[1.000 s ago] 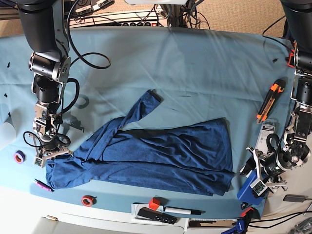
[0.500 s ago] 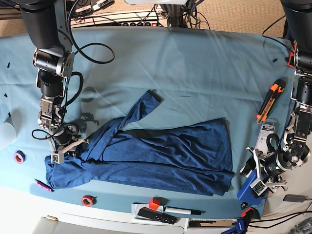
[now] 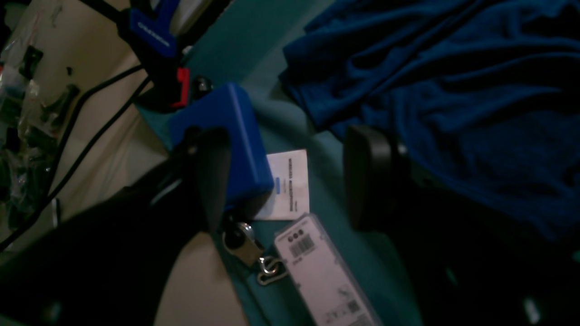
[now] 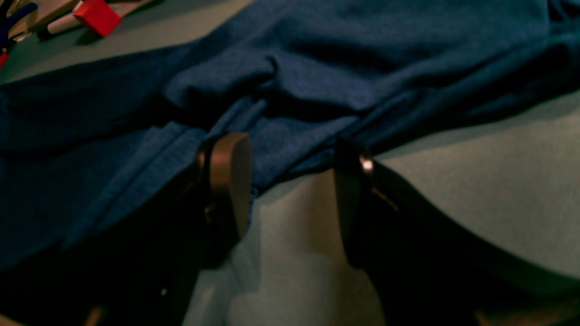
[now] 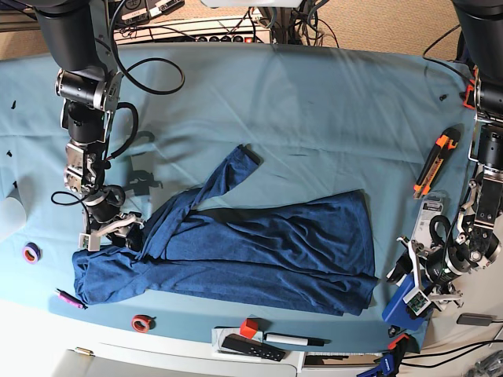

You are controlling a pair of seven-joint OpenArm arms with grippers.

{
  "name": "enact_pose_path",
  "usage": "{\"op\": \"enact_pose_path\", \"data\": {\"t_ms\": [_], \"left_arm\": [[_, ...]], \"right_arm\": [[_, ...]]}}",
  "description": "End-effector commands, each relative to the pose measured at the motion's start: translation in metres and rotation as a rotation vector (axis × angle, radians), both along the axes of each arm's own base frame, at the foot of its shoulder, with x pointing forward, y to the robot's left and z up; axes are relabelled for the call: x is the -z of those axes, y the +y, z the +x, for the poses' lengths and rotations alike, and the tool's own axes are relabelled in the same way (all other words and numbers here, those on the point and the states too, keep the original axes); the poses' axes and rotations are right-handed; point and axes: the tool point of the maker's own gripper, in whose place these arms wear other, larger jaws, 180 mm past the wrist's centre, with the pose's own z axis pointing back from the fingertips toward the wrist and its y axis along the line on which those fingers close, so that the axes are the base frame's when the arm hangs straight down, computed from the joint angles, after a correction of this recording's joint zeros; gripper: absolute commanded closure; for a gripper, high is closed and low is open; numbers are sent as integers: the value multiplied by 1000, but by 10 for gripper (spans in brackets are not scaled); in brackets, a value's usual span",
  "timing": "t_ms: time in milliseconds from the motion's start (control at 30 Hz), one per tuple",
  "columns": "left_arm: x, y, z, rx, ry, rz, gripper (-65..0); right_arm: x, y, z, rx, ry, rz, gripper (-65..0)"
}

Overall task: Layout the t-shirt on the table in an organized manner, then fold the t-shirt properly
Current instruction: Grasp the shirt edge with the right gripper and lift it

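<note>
On the table (image 5: 314, 102), the t-shirt (image 5: 259, 255) is spread across the near middle, its body lying roughly flat but creased, one long sleeve (image 5: 228, 177) angled up and away from the body. At the shirt's bunched end the right gripper (image 5: 110, 233) is seen low over the fabric, its jaws spread, with a fold of cloth lying between them but not pinched; the wrist view shows the fingers (image 4: 229, 181) parted either side of the shirt's edge. The left gripper (image 5: 420, 287) is parked off the opposite end, jaws wide and holding nothing, just beside a blue box (image 3: 231, 136) and a barcode tag (image 3: 317, 267).

Several risks can be judged from here. If the right jaws are lifted carelessly, a loose fold may be snagged and dragged, and the layout undone. The bunched end may be left wrinkled, so later folds would be skewed. The angled sleeve could be trapped under the body if it is not straightened first.
</note>
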Motion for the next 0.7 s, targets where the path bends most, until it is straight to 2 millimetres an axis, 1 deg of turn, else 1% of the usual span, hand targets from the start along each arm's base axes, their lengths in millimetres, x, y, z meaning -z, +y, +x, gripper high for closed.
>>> {"op": "enact_pose_path", "data": {"t_ms": [0, 133, 233, 400, 500, 533, 567, 667], "left_arm": [[-29, 4, 11, -9, -73, -16, -369], [-29, 4, 11, -9, -73, -16, -369], [-29, 4, 12, -9, -74, -17, -369], [-29, 4, 11, -9, -73, -16, -369], [-29, 5, 11, -9, -73, -16, -369], [-29, 5, 11, -9, -73, -16, -369], [-29, 5, 11, -9, -73, -16, -369], [-29, 5, 11, -9, -73, -16, -369]], "right_arm": [[-7, -8, 5, 11, 4, -16, -301], [-12, -7, 9, 22, -8, 5, -301], [-14, -4, 16, 31, 11, 2, -301], [-21, 8, 30, 36, 35, 7, -300], [-19, 12, 32, 47, 60, 8, -295], [-16, 13, 31, 48, 72, 8, -263], [-13, 14, 30, 47, 89, 7, -211], [-7, 14, 26, 48, 120, 4, -30]]}}
